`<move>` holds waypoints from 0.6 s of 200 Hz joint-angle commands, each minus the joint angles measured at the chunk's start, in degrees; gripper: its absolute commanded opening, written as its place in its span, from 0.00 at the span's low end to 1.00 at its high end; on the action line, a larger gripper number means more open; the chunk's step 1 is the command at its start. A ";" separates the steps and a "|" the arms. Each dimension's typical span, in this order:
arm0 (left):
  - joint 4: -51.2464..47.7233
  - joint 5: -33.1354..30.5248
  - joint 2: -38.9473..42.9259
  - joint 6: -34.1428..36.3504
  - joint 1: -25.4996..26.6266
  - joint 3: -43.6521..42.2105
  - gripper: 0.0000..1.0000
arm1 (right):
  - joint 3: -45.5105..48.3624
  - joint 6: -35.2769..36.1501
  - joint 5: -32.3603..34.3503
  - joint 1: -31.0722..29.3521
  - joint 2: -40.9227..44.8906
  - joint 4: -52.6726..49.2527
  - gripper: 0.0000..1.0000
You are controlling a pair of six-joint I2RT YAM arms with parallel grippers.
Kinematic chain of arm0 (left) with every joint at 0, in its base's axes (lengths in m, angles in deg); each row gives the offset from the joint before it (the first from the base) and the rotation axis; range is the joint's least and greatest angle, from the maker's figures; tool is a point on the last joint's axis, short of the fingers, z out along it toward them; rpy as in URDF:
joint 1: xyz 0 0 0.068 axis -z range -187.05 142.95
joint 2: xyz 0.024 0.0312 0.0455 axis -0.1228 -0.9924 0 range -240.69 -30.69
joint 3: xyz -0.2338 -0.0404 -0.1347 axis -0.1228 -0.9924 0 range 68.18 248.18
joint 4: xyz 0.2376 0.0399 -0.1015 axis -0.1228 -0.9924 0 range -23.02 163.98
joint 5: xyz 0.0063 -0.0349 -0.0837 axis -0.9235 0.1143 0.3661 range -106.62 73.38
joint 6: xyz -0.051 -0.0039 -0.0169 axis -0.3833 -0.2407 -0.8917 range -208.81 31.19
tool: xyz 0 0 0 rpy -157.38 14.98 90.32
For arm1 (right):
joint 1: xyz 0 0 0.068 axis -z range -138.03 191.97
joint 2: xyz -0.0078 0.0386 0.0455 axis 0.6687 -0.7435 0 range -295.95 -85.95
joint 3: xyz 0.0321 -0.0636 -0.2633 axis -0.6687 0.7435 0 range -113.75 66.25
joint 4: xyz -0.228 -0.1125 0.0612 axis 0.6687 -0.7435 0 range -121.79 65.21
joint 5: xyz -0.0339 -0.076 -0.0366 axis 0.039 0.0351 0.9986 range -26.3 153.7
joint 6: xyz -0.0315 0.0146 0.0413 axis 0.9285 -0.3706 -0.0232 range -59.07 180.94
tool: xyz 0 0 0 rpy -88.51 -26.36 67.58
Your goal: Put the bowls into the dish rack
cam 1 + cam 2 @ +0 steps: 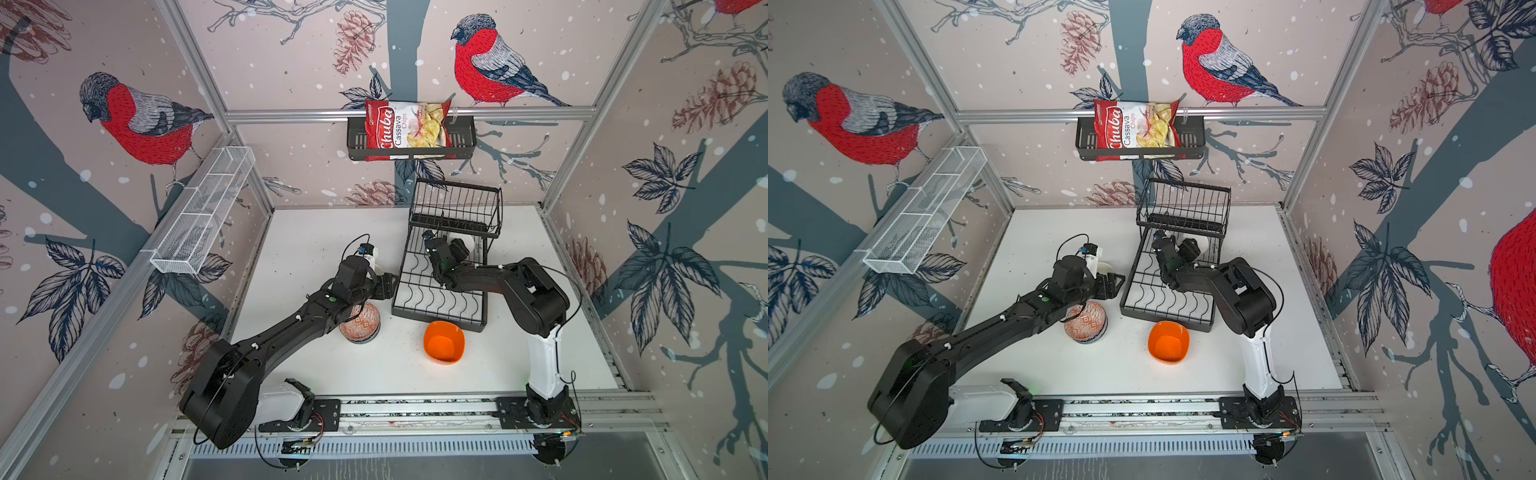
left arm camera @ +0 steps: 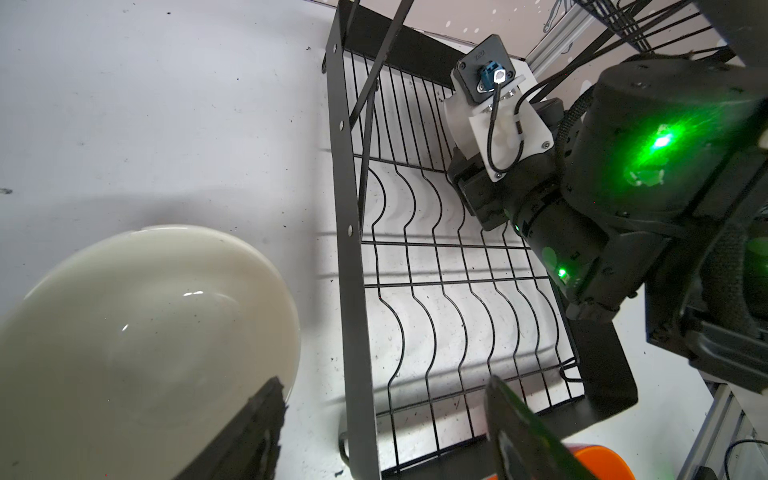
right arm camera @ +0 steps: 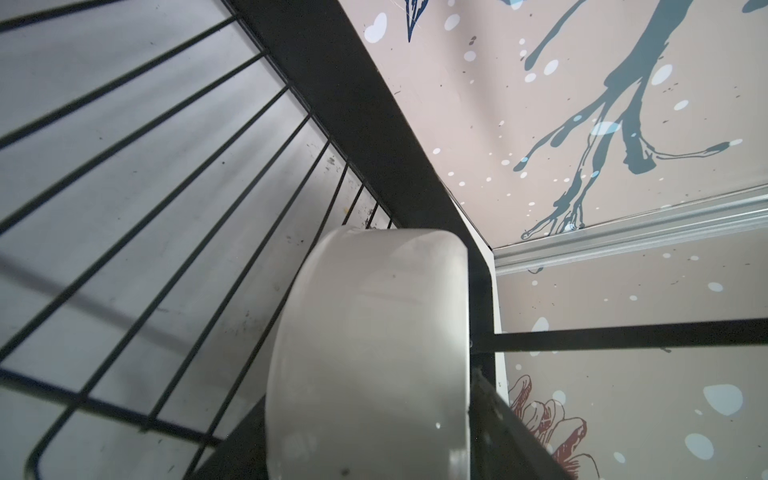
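The black dish rack [image 1: 436, 322] [image 1: 1167, 322] stands at the back right of the table. My right gripper [image 1: 457, 249] [image 3: 368, 395] reaches into it under the raised basket. A white bowl [image 1: 467, 241] [image 3: 370, 353] stands on edge between its fingers, which lie close along both sides; whether they press on it does not show. My left gripper [image 1: 388, 284] [image 2: 384, 382] hangs open and holds nothing over the dish rack's [image 2: 353, 291] left rim, beside a cream bowl [image 2: 137, 332]. An orange-red patterned bowl [image 1: 361, 326] [image 1: 1086, 322] sits under the left arm. An orange bowl [image 1: 444, 341] [image 1: 1168, 341] lies in front of the rack.
The right forearm [image 1: 498, 282] lies across the rack's wire tray. A black wall basket [image 1: 465, 137] with a chips bag [image 1: 409, 124] hangs on the back wall. A long white mesh tray [image 1: 203, 212] is fixed to the left wall.
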 commanded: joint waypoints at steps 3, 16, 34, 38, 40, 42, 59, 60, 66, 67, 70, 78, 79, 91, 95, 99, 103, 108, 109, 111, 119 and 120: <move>0.86 0.07 0.19 0.46 -0.15 -0.16 0.76 | -0.99 0.37 0.64 -0.36 -0.98 -0.08 0.72; 0.81 0.02 0.28 0.44 -0.16 -0.29 0.76 | -1.25 0.46 0.73 -0.49 -1.45 -0.05 0.75; 0.69 -0.12 0.37 0.43 -0.21 -0.34 0.76 | -1.43 0.45 0.73 -0.58 -1.72 0.01 0.78; 0.55 -0.15 0.30 0.45 -0.24 -0.38 0.76 | -1.42 0.45 0.77 -0.58 -1.63 0.04 0.79; 0.57 -0.26 0.39 0.48 -0.22 -0.38 0.76 | -1.46 0.45 0.75 -0.57 -1.63 0.09 0.79; 0.57 -0.26 0.44 0.48 -0.24 -0.38 0.76 | -1.47 0.41 0.75 -0.54 -1.63 0.10 0.80; 0.46 -0.25 0.43 0.51 -0.29 -0.34 0.76 | -1.52 0.46 0.65 -0.54 -1.52 0.28 0.84; 0.49 -0.24 0.44 0.50 -0.30 -0.36 0.76 | -1.49 0.46 0.67 -0.54 -1.53 0.25 0.84; 0.48 -0.28 0.33 0.56 -0.37 -0.38 0.76 | -1.55 0.45 0.64 -0.54 -1.55 0.23 0.85; 0.50 -0.34 0.35 0.56 -0.33 -0.38 0.76 | -1.56 0.41 0.66 -0.54 -1.55 0.23 0.85; 0.57 -0.28 0.36 0.57 -0.32 -0.33 0.76 | -1.54 0.41 0.68 -0.58 -1.49 0.30 0.86; 0.52 -0.40 0.34 0.57 -0.33 -0.33 0.76 | -1.58 0.16 0.52 -0.54 -1.32 0.07 0.87; 0.52 -0.36 0.31 0.57 -0.32 -0.36 0.76 | -1.57 0.13 0.52 -0.54 -1.30 0.06 0.87; 0.43 -0.34 0.28 0.56 -0.29 -0.38 0.76 | -1.54 -0.44 0.06 -0.62 -0.89 -0.35 0.89; 0.44 -0.35 0.20 0.55 -0.44 -0.31 0.76 | -1.48 -0.85 -0.20 -0.62 -0.64 -0.55 0.90; 0.48 -0.36 0.23 0.57 -0.44 -0.36 0.76 | -1.47 -1.20 -0.51 -0.62 -0.45 -0.86 0.91; 0.43 -0.37 0.19 0.53 -0.44 -0.30 0.76 | -1.39 -1.63 -0.95 -0.62 -0.20 -1.18 0.92; 0.44 -0.41 0.19 0.57 -0.39 -0.38 0.76 | -1.29 -2.05 -1.46 -0.62 0.15 -1.44 0.95; 0.43 -0.41 0.19 0.53 -0.43 -0.38 0.76 | -1.25 -2.16 -1.57 -0.62 0.23 -1.53 0.95; 0.43 -0.48 0.19 0.56 -0.44 -0.38 0.76 | -1.24 -2.35 -1.77 -0.62 0.37 -1.60 0.96; 0.40 -0.50 0.19 0.57 -0.43 -0.40 0.76 | -1.10 -2.97 -2.43 -0.62 0.77 -1.97 0.97; 0.37 -0.50 0.19 0.57 -0.46 -0.39 0.76 | -1.06 -3.06 -2.45 -0.62 0.80 -1.97 0.97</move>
